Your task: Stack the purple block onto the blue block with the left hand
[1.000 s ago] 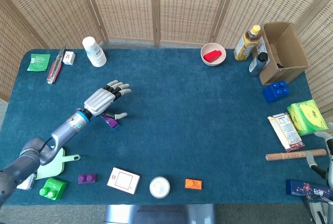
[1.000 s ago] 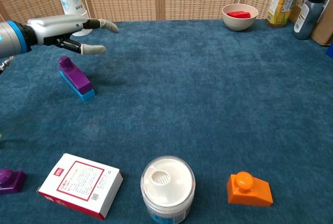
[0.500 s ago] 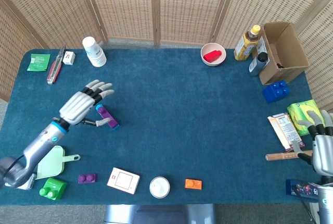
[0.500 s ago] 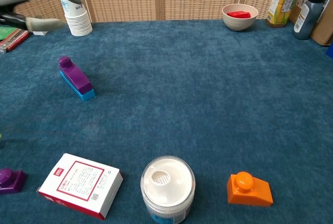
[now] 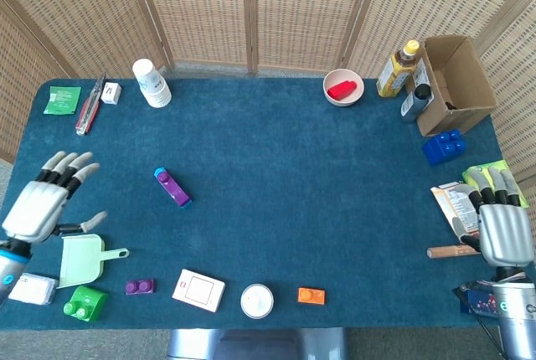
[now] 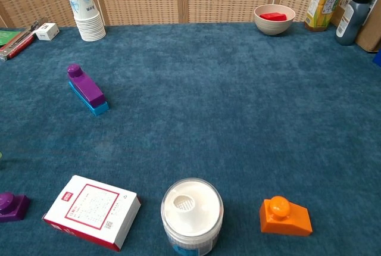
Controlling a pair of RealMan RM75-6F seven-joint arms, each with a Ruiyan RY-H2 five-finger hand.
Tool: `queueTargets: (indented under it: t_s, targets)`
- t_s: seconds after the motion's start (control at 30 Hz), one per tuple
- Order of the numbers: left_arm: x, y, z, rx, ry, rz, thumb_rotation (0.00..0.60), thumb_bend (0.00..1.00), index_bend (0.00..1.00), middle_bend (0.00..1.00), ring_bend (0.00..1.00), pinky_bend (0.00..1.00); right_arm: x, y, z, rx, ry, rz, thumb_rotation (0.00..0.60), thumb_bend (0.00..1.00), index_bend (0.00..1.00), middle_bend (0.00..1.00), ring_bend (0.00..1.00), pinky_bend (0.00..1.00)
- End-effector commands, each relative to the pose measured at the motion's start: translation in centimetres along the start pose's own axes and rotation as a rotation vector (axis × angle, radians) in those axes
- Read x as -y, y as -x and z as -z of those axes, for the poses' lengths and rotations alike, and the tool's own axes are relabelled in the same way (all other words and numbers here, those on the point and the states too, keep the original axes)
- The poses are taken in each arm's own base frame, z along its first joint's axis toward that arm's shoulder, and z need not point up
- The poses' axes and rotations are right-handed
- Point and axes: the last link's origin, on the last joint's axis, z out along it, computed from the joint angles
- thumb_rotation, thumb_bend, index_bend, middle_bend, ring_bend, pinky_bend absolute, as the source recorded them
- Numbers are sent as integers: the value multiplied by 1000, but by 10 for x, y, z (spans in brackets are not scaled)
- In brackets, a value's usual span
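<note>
The purple block point(image 5: 175, 190) point(image 6: 85, 85) lies on top of the thin blue block point(image 5: 159, 174) point(image 6: 91, 105) at the left-middle of the blue table. My left hand point(image 5: 43, 206) is at the far left edge in the head view, well away from the stack, fingers spread and holding nothing. My right hand point(image 5: 497, 218) hovers at the far right edge, fingers apart and empty. Neither hand shows in the chest view.
A green dustpan point(image 5: 85, 260), a small purple brick point(image 5: 139, 286) point(image 6: 11, 204), a white card box point(image 5: 198, 290) point(image 6: 91, 211), a round white lid point(image 5: 257, 300) point(image 6: 191, 208) and an orange block point(image 5: 311, 295) point(image 6: 284, 216) line the front. Paper cups point(image 5: 152, 84) point(image 6: 84, 12) and a bowl point(image 5: 343, 88) point(image 6: 274, 19) stand at the back.
My left hand has drawn away from the stacked blocks to the left table edge and left the chest view. My right hand has moved further into the head view at the right.
</note>
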Motion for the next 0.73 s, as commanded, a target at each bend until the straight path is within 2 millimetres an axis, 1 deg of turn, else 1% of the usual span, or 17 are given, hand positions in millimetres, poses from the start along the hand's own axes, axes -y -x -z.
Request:
queueTargets:
  t_s: [0.03, 0.2, 0.3, 0.5, 0.73]
  targets:
    - [8, -1, 31, 12, -80, -18, 163, 291, 135, 47, 0, 0, 2, 3, 0, 9, -12, 1, 600, 283, 324, 170, 0, 73]
    - [14, 1, 66, 13, -175, -14, 160, 291, 140, 59, 0, 0, 5, 5, 2, 18, -26, 11, 600, 284, 324, 170, 0, 74]
    - [18, 2, 81, -5, -208, -27, 160, 292, 153, 62, 0, 0, 6, 6, 2, 22, -31, 8, 600, 284, 325, 170, 0, 74]
    - [18, 4, 91, -46, -231, -22, 176, 291, 164, 66, 0, 0, 7, 7, 3, 24, -39, -2, 600, 284, 324, 170, 0, 73]
    - [11, 8, 93, -66, -223, -6, 200, 291, 172, 71, 0, 0, 5, 9, 6, 29, -41, -11, 600, 284, 325, 170, 0, 74]
